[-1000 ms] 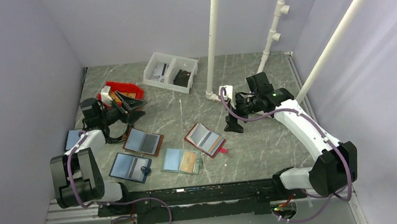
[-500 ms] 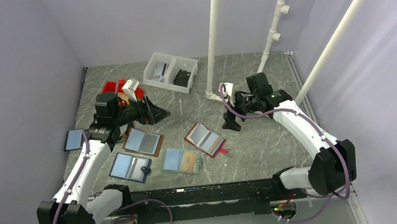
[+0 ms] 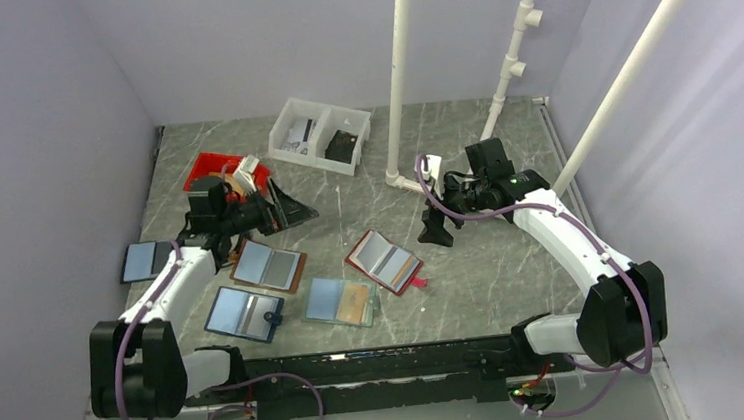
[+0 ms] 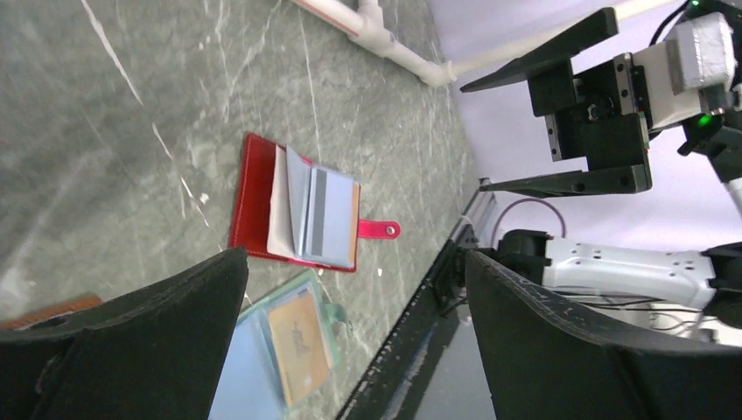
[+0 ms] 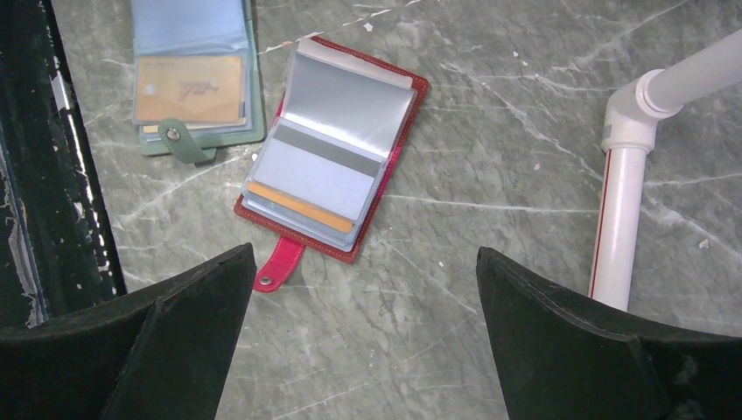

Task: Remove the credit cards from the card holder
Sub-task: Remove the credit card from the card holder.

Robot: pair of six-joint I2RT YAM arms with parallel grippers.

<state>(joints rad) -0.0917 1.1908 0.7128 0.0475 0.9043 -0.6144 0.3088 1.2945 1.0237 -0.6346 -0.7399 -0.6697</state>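
The red card holder (image 3: 384, 261) lies open on the grey marble table, its pink-red tab toward the near edge. The credit cards sit in its sleeves: a pale blue-grey card (image 5: 315, 171) with a grey stripe, and a tan-orange card (image 5: 302, 207) showing as a strip below it. My left gripper (image 3: 291, 207) hovers open to the left of the holder and holds nothing. From that wrist, the card holder (image 4: 258, 201) lies beyond the gripper (image 4: 356, 256). My right gripper (image 3: 436, 223) hangs open and empty, just right of the holder; the right wrist view looks down past the gripper (image 5: 365, 252) on it.
A teal holder (image 3: 340, 301) with an orange card, a brown holder (image 3: 268, 266) and a dark blue holder (image 3: 244, 313) lie left of the red one. Another blue holder (image 3: 141, 260) sits far left. A red bin (image 3: 212, 167), a white bin (image 3: 320, 134) and a white pipe (image 3: 398, 78) stand behind.
My left arm has swung from the far left toward the middle of the table, and its jaws have widened. The right gripper has barely shifted.
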